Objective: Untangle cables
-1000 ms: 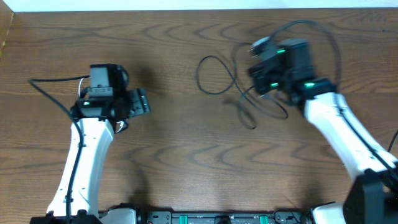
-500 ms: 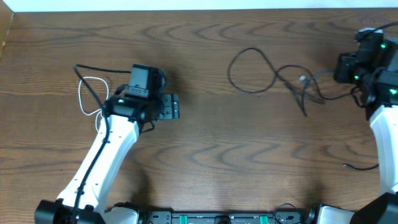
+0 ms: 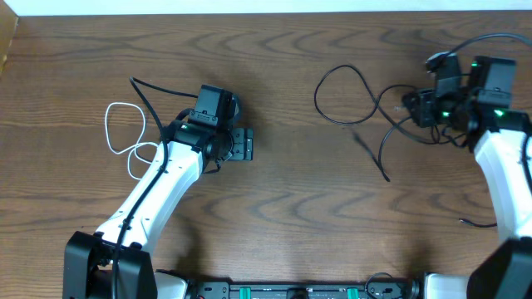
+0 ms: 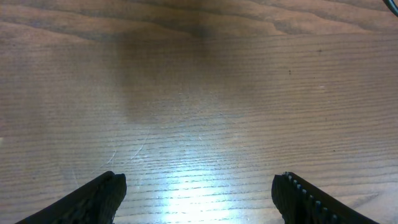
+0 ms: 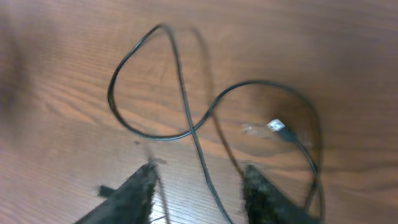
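Note:
A black cable (image 3: 317, 98) lies in loops on the right half of the wooden table, its tail running down toward the middle. My right gripper (image 3: 416, 108) is at the loops' right end. In the right wrist view the black cable (image 5: 180, 74) crosses itself and runs down between my right gripper's (image 5: 199, 173) spread fingers; a small plug (image 5: 277, 126) lies to the right. The jaws stand apart and are not clamped on the cable. A white cable (image 3: 107, 131) loops on the left beside the left arm. My left gripper (image 3: 248, 145) is open over bare wood, as the left wrist view (image 4: 199, 202) shows.
A thin black wire (image 3: 143, 90) runs from the upper left to the left arm. Another black cable end (image 3: 478, 223) lies near the right arm at the lower right. The table's far edge (image 3: 266, 12) meets a white strip.
The right gripper has opened and come back left from the right edge, after the black cable was dragged right. The left arm has moved right, with the white cable now behind it.

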`<action>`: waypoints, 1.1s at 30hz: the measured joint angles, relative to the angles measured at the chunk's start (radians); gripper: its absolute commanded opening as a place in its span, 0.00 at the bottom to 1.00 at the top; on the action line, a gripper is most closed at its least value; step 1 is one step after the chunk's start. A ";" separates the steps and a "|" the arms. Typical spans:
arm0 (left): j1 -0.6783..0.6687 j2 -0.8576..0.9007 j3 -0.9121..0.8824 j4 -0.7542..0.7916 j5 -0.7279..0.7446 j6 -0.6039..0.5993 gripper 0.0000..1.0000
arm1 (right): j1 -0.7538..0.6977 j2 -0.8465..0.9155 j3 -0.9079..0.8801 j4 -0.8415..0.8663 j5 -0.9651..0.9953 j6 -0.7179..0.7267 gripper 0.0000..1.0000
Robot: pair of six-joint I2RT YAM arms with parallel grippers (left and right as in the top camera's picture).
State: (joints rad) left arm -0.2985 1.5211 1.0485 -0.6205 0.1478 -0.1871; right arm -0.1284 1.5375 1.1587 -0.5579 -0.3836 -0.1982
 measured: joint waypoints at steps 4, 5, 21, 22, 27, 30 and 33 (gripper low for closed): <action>0.000 0.000 0.000 0.000 0.001 0.000 0.80 | 0.034 0.084 0.000 0.001 -0.002 -0.014 0.56; 0.000 0.000 0.000 0.000 0.001 0.000 0.80 | 0.040 0.109 0.000 0.002 -0.002 -0.018 0.59; 0.000 0.000 0.000 0.000 0.001 0.000 0.80 | 0.051 0.396 0.002 0.025 -0.009 -0.049 0.61; 0.000 0.000 0.000 0.000 0.001 0.000 0.80 | 0.053 0.396 0.006 0.031 -0.008 -0.050 0.55; 0.000 0.000 0.000 0.000 0.001 0.000 0.80 | 0.061 0.427 0.021 0.046 -0.014 -0.060 0.01; 0.000 0.000 0.000 0.000 0.001 0.000 0.80 | 0.066 0.439 0.022 0.048 -0.031 -0.058 0.01; 0.000 0.000 0.000 0.000 0.001 0.000 0.80 | 0.069 0.440 0.022 0.053 -0.034 -0.058 0.01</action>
State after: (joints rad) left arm -0.2985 1.5211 1.0485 -0.6205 0.1490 -0.1875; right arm -0.0593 1.9774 1.1809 -0.5045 -0.4179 -0.2558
